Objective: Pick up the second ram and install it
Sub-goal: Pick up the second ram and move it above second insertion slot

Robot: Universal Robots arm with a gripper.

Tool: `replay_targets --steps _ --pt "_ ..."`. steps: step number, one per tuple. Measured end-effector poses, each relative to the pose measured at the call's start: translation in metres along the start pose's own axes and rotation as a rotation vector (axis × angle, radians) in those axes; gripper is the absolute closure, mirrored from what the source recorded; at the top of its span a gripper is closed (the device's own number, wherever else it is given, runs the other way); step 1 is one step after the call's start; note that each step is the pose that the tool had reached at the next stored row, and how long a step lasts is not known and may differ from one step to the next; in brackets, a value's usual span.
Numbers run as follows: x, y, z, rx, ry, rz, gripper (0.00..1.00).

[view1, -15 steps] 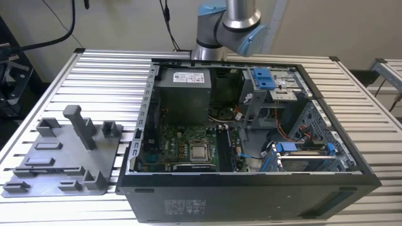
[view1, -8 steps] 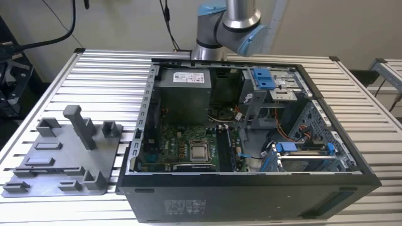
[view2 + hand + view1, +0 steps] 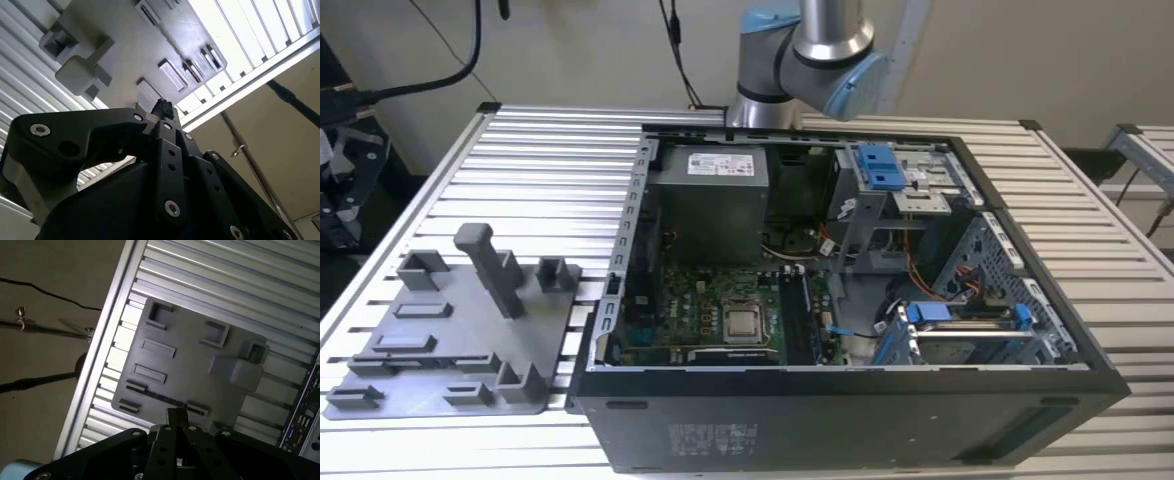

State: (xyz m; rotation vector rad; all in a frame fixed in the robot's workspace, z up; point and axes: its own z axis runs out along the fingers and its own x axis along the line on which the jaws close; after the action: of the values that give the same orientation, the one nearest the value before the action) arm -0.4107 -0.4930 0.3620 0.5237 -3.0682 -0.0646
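A thin dark strip, the second ram (image 3: 167, 399), lies edge-on in a slot along the near side of the grey tray (image 3: 195, 355). In the exterior view the same strip (image 3: 438, 358) runs along the front of the tray (image 3: 400, 345), on the exterior view's left. My gripper (image 3: 177, 415) hangs well above that side of the tray, fingers together with nothing showing between them. The second wrist view shows the fingertips (image 3: 162, 107) closed over the tray (image 3: 125, 45).
An open computer case (image 3: 854, 400) fills the table's right half, with the motherboard (image 3: 707, 310), silver CPU chip (image 3: 744, 322) and blue drive latches (image 3: 881, 165) inside. A tall grey post (image 3: 491, 265) rises from the tray. The arm's base (image 3: 807, 60) stands behind the case.
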Motion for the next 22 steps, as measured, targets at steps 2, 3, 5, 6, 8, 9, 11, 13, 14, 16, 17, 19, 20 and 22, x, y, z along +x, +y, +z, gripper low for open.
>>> replay_targets --steps 2,3,5,6,8,9,11,13,14,16,17,19,20,22 --pt "0.0000 0.0001 0.0000 0.0005 0.0002 -0.016 0.89" --pt "0.0000 0.0001 0.0000 0.0007 0.0004 -0.024 0.89" --pt "0.0000 0.0000 0.0000 0.0012 0.0007 -0.038 0.89" --pt "0.0000 0.0000 0.0000 0.0014 0.0007 -0.044 0.89" --pt "0.0000 0.0000 0.0000 0.0019 0.0004 -0.054 0.89" --pt "0.0000 0.0000 0.0001 0.0020 0.0002 -0.059 0.89" --pt "0.0000 0.0000 0.0000 0.0025 0.0000 -0.069 0.89" --pt "0.0000 0.0000 0.0000 0.0028 0.0005 -0.081 0.89" --pt "0.0000 0.0000 0.0000 0.0030 0.0009 -0.089 0.89" --pt "0.0000 0.0000 0.0000 0.0033 0.0015 -0.105 0.89" --pt "0.0000 0.0000 0.0000 0.0035 0.0018 -0.113 0.89" --pt "0.0000 0.0000 0.0000 0.0037 0.0023 -0.126 0.89" --pt "0.0000 0.0000 0.0000 0.0039 0.0025 -0.131 0.89" --pt "0.0000 0.0000 0.0000 0.0042 0.0027 -0.141 0.89"
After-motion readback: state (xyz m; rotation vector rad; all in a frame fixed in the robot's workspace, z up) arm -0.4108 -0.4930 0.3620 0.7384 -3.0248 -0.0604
